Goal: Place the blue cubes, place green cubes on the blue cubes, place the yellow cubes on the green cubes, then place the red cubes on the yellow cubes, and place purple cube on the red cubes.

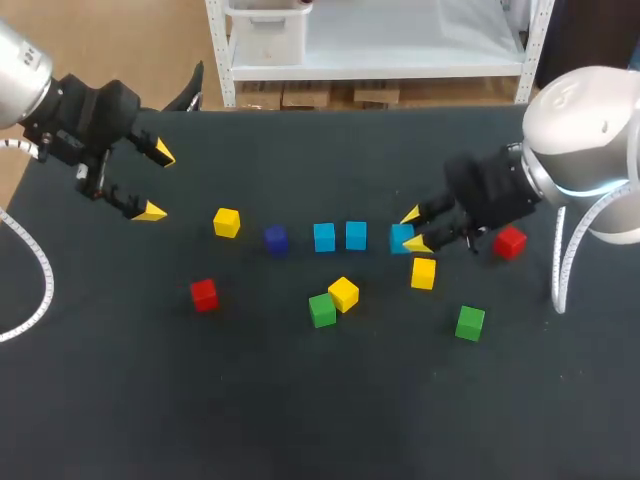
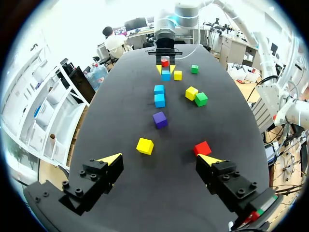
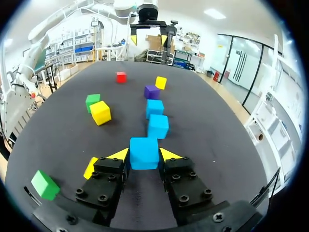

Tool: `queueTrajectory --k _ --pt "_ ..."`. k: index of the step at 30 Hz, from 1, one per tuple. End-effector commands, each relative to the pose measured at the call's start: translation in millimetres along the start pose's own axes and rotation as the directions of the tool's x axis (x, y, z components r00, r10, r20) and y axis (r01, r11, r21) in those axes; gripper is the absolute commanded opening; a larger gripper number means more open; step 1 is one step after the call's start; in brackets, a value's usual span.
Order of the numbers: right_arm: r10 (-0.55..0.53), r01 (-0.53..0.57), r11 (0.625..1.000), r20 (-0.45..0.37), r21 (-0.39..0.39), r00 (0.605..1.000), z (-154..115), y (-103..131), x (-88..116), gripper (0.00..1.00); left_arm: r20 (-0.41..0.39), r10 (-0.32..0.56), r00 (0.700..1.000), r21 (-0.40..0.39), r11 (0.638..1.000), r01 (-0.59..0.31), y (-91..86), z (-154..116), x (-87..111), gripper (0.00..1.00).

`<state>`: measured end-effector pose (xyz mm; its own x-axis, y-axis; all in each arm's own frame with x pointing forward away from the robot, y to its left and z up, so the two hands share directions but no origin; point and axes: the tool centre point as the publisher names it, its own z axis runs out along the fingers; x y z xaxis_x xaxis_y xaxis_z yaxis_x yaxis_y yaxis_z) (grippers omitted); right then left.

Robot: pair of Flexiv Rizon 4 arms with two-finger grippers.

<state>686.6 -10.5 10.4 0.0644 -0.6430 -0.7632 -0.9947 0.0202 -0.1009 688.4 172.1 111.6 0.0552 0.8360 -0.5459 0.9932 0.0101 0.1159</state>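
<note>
Right gripper (image 3: 144, 155): clamped on a blue cube (image 3: 144, 152), one yellow tip against each side face. Cannot tell if the cube rests on the table (image 1: 120, 400) or is lifted. It is at the right end of a row, then second blue cube (image 1: 356, 235), third blue cube (image 1: 324, 237) and purple cube (image 1: 276, 238), each slightly apart. Yellow cube (image 1: 423, 272) is just nearer than the held one. Red cube (image 1: 510, 242) is beside the right arm. Green cube (image 1: 322, 310) touches second yellow cube (image 1: 343, 293) mid-table. Left gripper (image 1: 157, 182): fingers wide apart, over the table's far left.
</note>
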Motion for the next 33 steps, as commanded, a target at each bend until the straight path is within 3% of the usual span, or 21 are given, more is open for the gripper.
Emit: queueTrajectory --k 1,10,33 --pt "-0.006 0.006 1.000 -0.012 0.009 1.000 3 -12 4 0.00 0.003 0.003 1.000 -0.003 1.000 -0.003 -0.8 0 1.0 1.00" --pt "-0.004 0.004 1.000 -0.001 0.015 1.000 15 -28 7 0.00 0.003 0.003 1.000 -0.003 1.000 -0.003 -0.8 0 1.0 1.00" --pt "-0.005 0.005 1.000 0.008 -0.018 1.000 24 -19 1 0.00 0.003 0.003 1.000 -0.003 1.000 -0.003 -0.8 0 1.0 1.00"
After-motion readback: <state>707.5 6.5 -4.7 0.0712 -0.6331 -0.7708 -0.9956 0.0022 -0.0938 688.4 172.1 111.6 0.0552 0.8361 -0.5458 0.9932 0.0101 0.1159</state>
